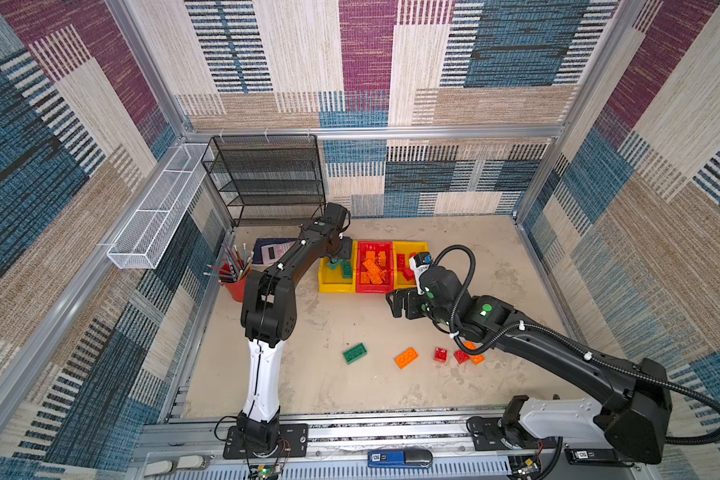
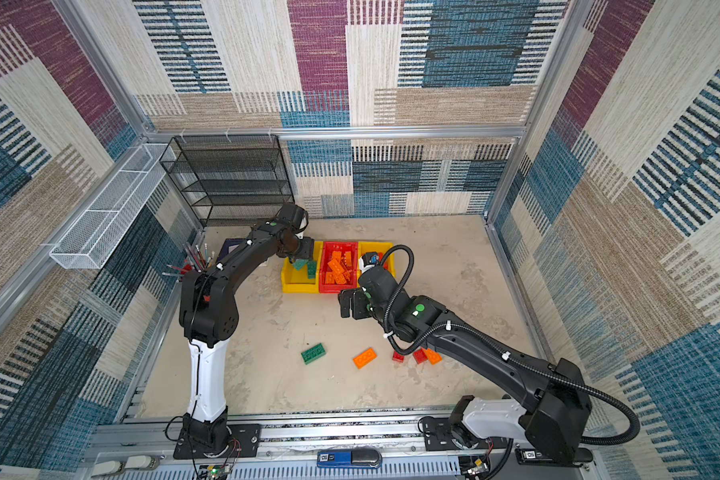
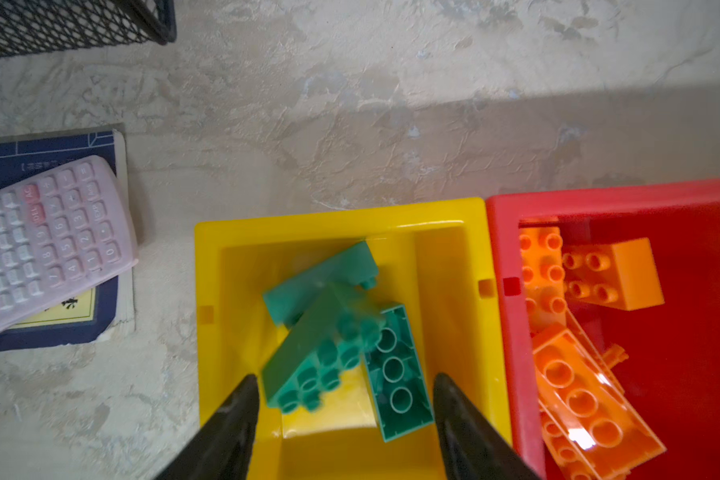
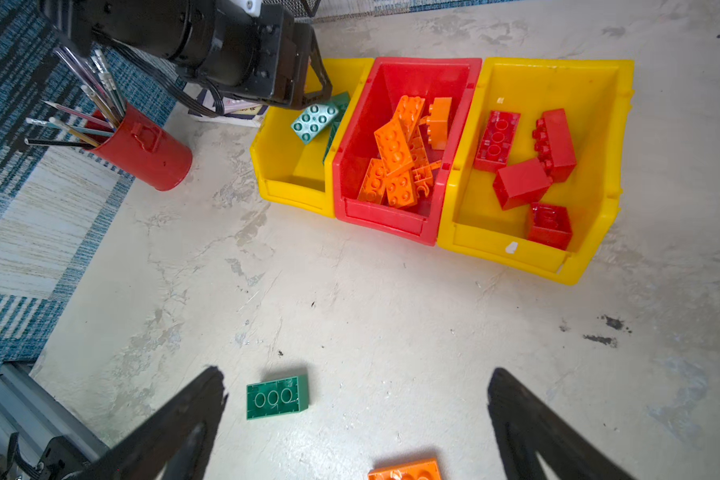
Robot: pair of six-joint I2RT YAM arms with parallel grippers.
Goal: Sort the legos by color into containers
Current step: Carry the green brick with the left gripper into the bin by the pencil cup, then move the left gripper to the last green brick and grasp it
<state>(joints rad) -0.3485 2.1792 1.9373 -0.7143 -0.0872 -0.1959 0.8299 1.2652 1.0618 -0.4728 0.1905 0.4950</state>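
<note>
**Left gripper**: jaws parted partway, wider than the brick below them, and neither finger presses on anything. In both top views it hangs just left of centre, over the left yellow bin.
- Green brick: just off the fingertips, tilted, studs toward the wrist camera, blurred. It is inside the left yellow bin.
- Second green brick: beside it, underside up, three round hollows showing.
- Third green brick: behind both, near the bin's far wall.

**Right gripper**: jaws spread wide, holding nothing and touching nothing. In both top views it sits at centre frame, just in front of the red bin, above the bare table.

**Bins**: three in a row, side walls touching.
- Red bin: in the middle, holding a heap of orange bricks.
- Right yellow bin: holds four red bricks.

**Loose on the table**: a row at lower centre of the top views.
- Loose green brick: underside up.
- Loose orange brick.
- Two small red bricks.
- One more orange brick: partly hidden behind the right arm.

**Other items**:
- Red pencil cup: left of centre.
- Pink calculator: lying on a dark blue book.
- Black mesh rack: at the back wall.
</note>
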